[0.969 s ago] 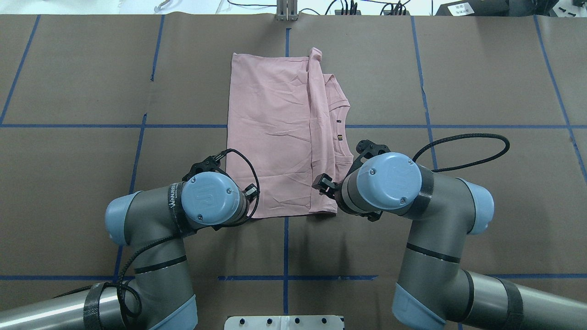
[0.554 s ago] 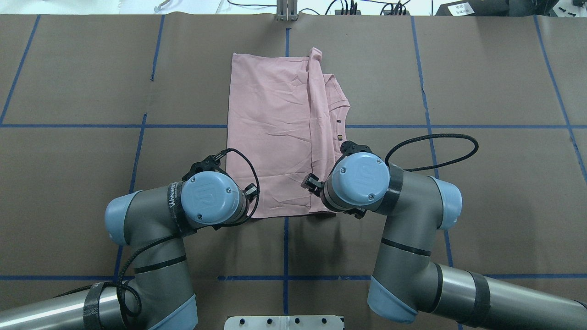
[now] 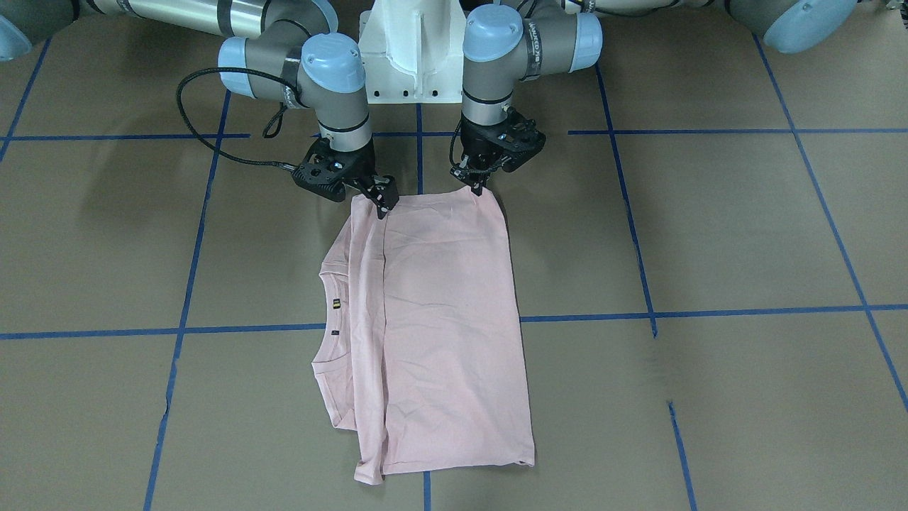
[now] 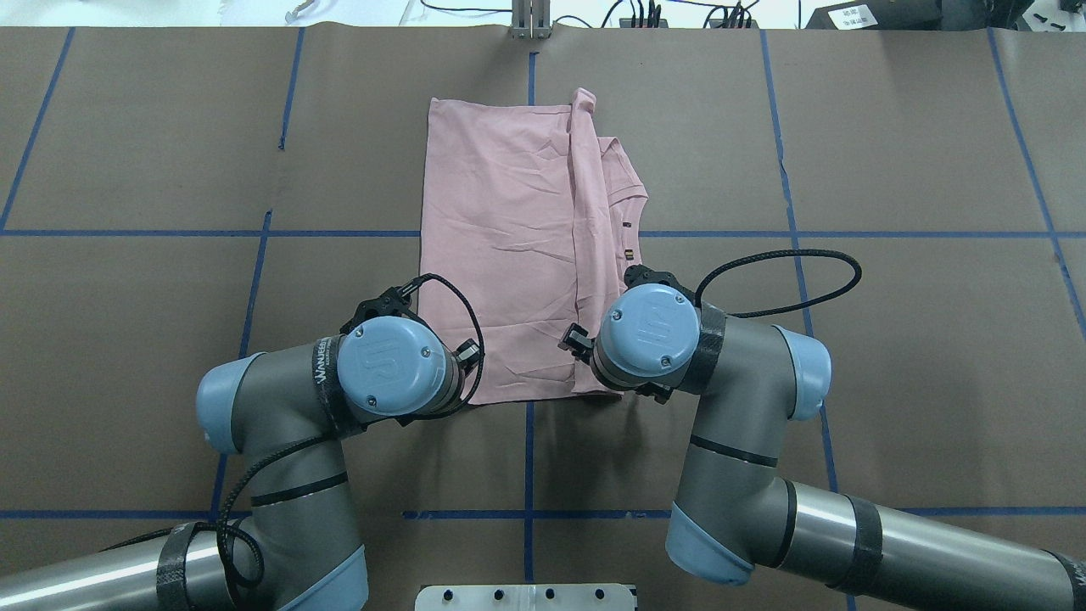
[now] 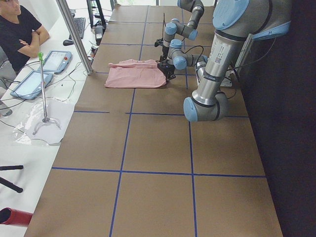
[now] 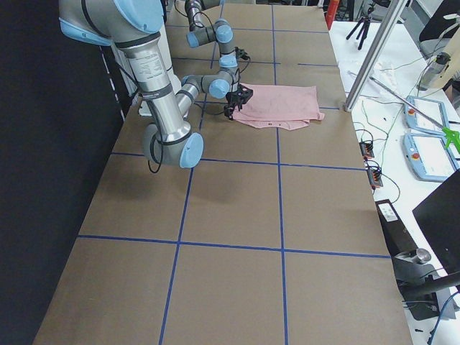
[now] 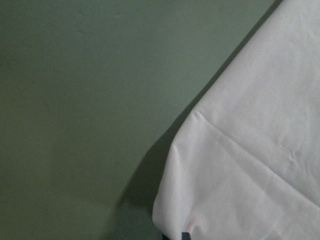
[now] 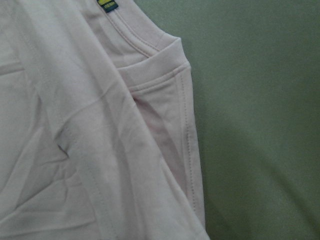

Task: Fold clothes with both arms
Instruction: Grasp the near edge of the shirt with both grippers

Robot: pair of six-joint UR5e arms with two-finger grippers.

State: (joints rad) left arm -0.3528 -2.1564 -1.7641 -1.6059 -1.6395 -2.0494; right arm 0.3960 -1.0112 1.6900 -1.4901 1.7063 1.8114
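Left jaws clamped on a robot-side corner of the T-shirt (image 3: 447,305); right jaws at the other robot-side corner, can't tell if closed. T-shirt lies folded lengthwise, flat on bench (image 3: 709,234), plain side up.

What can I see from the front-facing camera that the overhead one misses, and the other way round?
Front-facing only: the black jaws at the T-shirt's two corners nearest the robot. Overhead only: cables beyond the table's far edge; blue wrist caps mostly hide the jaws. Both: the folded pink T-shirt and blue tape lines.
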